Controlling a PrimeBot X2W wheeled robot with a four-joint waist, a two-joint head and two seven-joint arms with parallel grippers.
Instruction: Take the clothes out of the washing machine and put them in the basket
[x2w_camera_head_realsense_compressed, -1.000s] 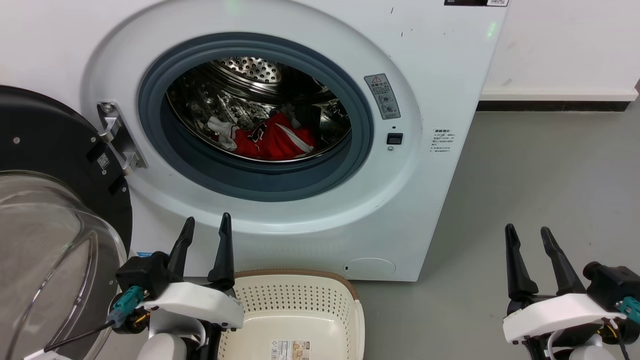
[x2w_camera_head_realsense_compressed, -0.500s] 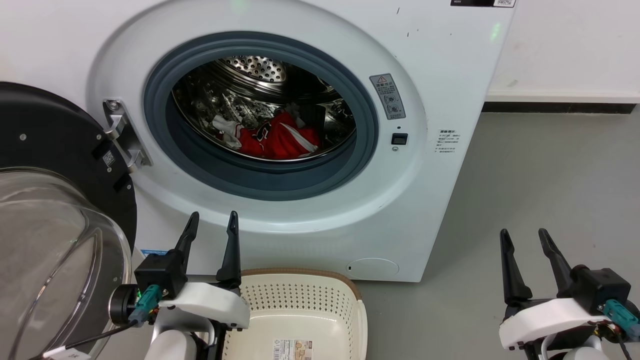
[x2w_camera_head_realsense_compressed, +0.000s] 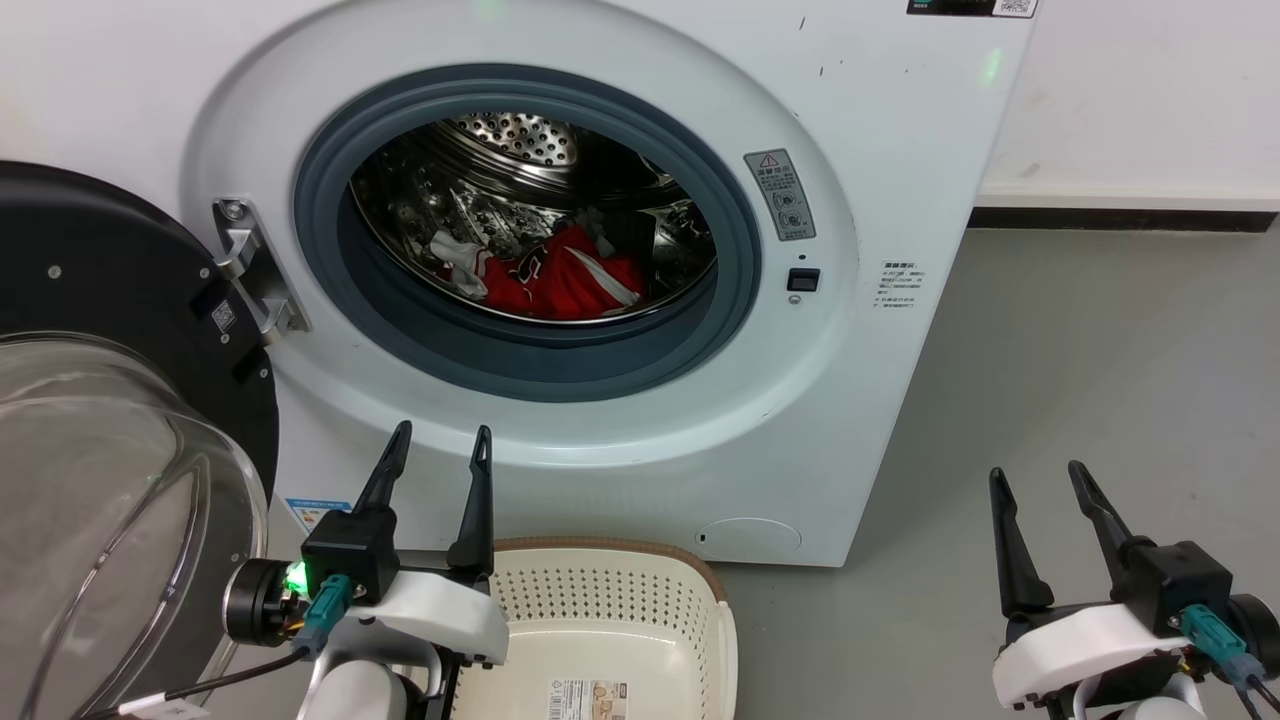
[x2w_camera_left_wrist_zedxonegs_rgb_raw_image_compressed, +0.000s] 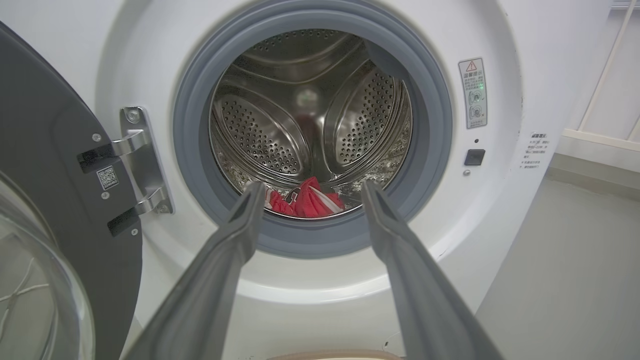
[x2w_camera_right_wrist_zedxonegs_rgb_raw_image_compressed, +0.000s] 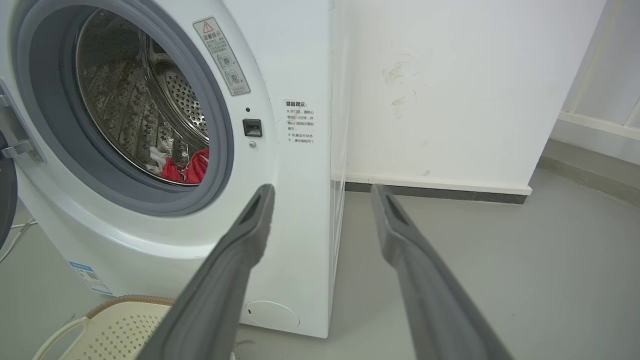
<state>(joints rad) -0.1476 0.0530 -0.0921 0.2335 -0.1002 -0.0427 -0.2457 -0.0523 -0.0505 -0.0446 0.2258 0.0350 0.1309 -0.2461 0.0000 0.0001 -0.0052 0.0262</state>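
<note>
While the red jersey (x2w_camera_head_realsense_compressed: 565, 285) lies in the washing machine (x2w_camera_head_realsense_compressed: 880, 150), your left gripper (x2w_camera_head_realsense_compressed: 443, 428) and right gripper (x2w_camera_head_realsense_compressed: 1035, 468) hang open, basket (x2w_camera_head_realsense_compressed: 600, 548) set below to receive it.

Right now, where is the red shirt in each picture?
Head view: red shirt in the middle, low in the drum.
Left wrist view: red shirt in the middle, at the drum's bottom.
Right wrist view: red shirt on the left side, low in the drum.
Shared landmark: the black door latch right of the drum.
</note>
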